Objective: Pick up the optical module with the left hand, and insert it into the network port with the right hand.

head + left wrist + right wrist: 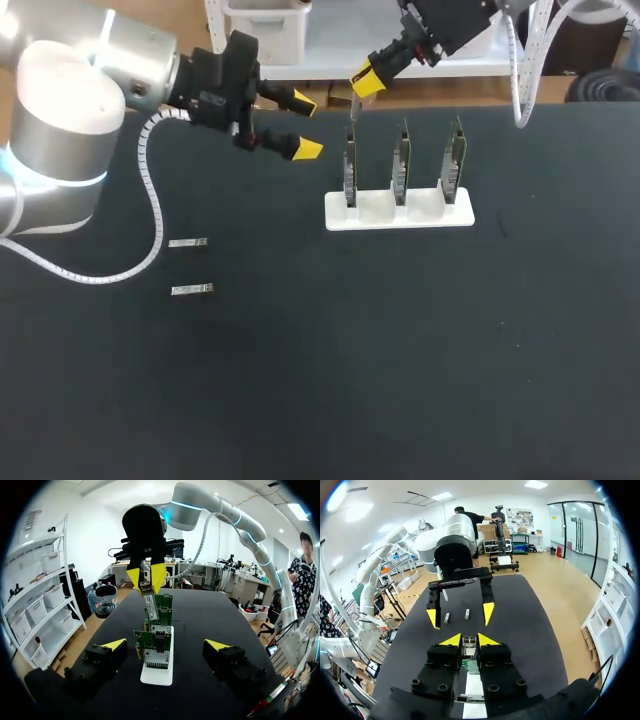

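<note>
We are pinching the optical module (353, 110) between the yellow tips of our right gripper (365, 82), which is coming in from the upper right of the head view and sitting at its upper middle. The module is hanging down from the tips as a thin silvery bar. Its lower end is sitting just over the top edge of the leftmost board (350, 170). We cannot tell whether the two are touching.

That board is standing upright with two other green circuit boards (402, 165) in a white holder (400, 215) on the black table (400, 350), right of centre in the upper half of the head view.

Our left gripper (300, 127) is reaching in from the upper left and hovering just left of the holder. Its fingers are spread wide and holding nothing. In its own wrist view the row of boards is lining up ahead of it between the open fingers, with the right gripper and the module above the boards.

Two spare modules (188, 243) are lying flat on the table at the left of the head view, one below the other, well apart from both grippers.
</note>
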Motion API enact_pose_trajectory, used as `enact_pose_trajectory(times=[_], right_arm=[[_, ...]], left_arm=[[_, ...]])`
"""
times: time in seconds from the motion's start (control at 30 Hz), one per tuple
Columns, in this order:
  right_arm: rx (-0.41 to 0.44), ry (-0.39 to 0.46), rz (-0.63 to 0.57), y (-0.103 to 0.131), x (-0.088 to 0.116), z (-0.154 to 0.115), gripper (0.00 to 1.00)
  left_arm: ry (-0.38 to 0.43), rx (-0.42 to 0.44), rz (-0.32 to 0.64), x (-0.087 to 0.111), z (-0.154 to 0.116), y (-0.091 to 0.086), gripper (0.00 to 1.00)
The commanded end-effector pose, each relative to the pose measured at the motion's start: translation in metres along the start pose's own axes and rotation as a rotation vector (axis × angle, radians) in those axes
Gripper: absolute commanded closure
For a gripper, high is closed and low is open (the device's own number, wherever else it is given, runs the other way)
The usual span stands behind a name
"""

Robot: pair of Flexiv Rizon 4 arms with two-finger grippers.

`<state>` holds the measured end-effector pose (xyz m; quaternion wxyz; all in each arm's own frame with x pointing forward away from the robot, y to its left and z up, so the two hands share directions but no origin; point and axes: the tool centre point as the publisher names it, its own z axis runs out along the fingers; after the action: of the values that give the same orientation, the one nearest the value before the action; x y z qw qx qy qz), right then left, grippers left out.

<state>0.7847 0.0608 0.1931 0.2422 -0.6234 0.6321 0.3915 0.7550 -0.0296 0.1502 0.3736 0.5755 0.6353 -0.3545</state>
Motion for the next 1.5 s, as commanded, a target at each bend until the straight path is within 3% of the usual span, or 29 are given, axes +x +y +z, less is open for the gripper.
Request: enact_pose_trajectory(times=[0.03,0.77,1.5], right_arm=[[0.016,0.014,0.002,0.009,-0.002,0.002,1.00],[0.021,0.107,0.027,0.018,0.004,0.014,1.00],[-0.025,0.143,0.029,-0.001,0.012,0.017,1.00]], left_arm=[[0.001,0.001,0.000,0.000,0.001,0.001,0.00],[0.001,0.001,0.000,0.000,0.001,0.001,0.00],[0.001,0.001,0.000,0.000,0.001,0.001,0.00]])
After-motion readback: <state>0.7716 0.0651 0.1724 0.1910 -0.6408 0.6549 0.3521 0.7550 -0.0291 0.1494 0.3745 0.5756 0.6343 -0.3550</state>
